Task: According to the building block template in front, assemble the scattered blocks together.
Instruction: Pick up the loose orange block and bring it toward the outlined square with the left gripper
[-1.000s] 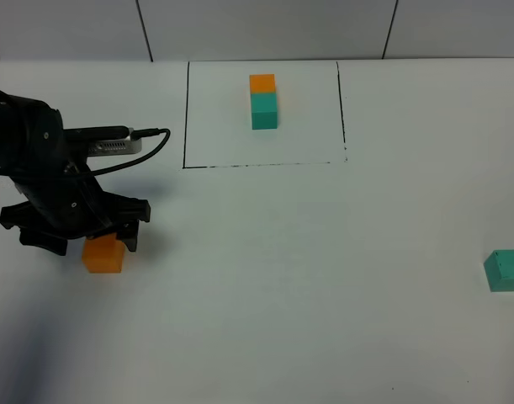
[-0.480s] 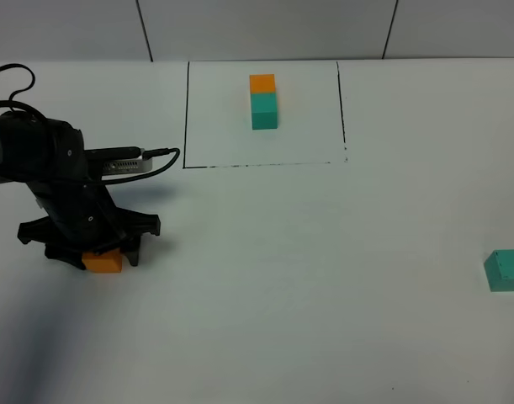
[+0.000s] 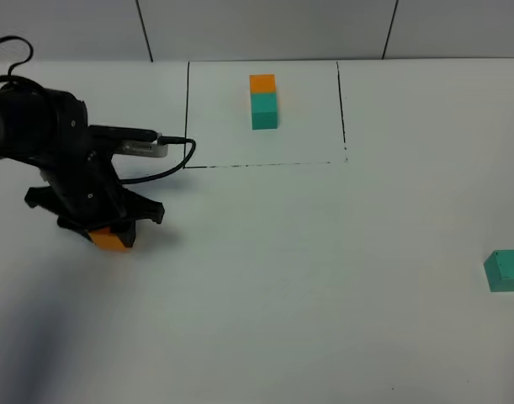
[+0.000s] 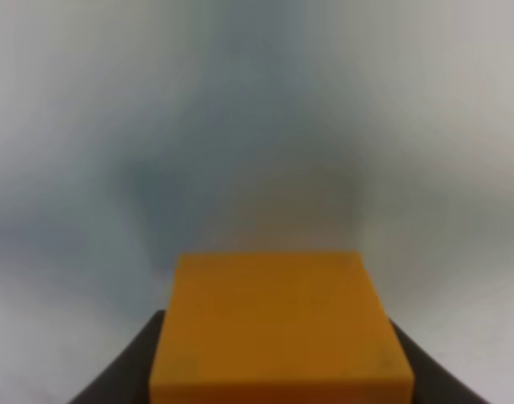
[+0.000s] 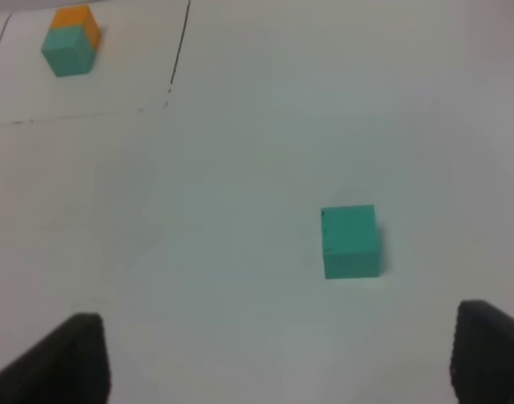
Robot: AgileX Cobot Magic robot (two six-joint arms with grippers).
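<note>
The left gripper (image 3: pixel 105 227) clamps the matte orange cube (image 4: pixel 278 328); the right gripper (image 5: pixel 278 362) gapes wide near the smooth teal cube (image 5: pixel 350 241)

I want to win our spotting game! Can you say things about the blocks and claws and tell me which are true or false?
The left claw is shut on the orange block. True.
The loose teal block sits inside the black-lined frame. False: it lies outside, far to its right.
The template has orange joined to teal. True.
The right claw holds the loose teal block. False: it is open, apart from the block.
</note>
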